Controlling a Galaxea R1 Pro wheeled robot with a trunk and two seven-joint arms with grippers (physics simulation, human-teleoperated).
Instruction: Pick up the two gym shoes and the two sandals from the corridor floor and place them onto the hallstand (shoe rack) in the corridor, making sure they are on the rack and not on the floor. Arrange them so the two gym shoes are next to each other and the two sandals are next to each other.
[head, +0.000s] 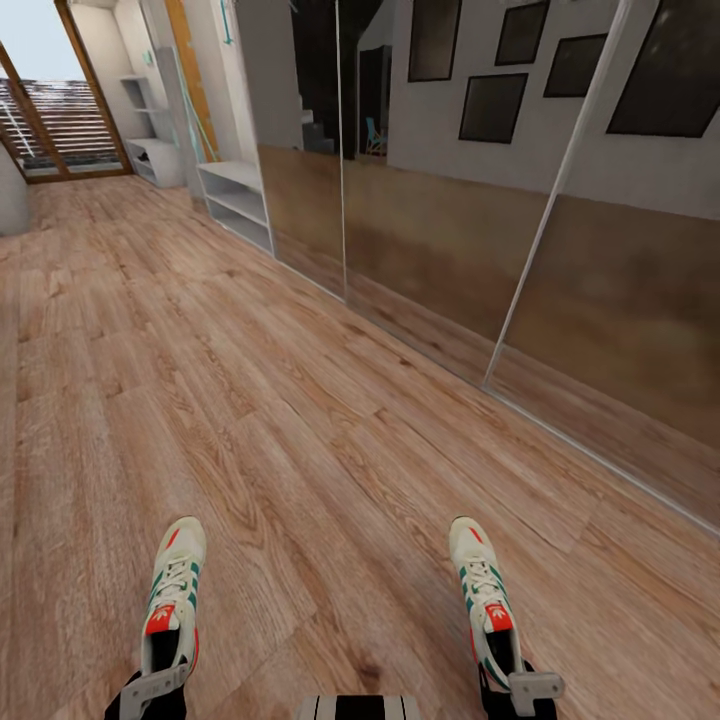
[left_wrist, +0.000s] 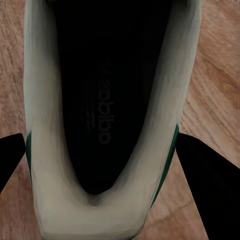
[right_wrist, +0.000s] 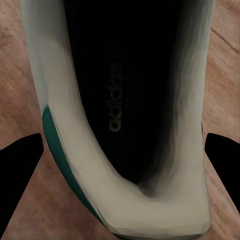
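Two sneakers: one at the robot's left side and one at its right, both white with green stripes and a red patch on the tongue. Two grippers, the left gripper at the heel of the first sneaker and the right gripper at the heel of the second, so one sneaker per gripper. Along the wall stand two shelf units: a low white one with open tiers, and a white one further off by the doorway. Five dark picture frames hang on the wall, the nearest being the largest.
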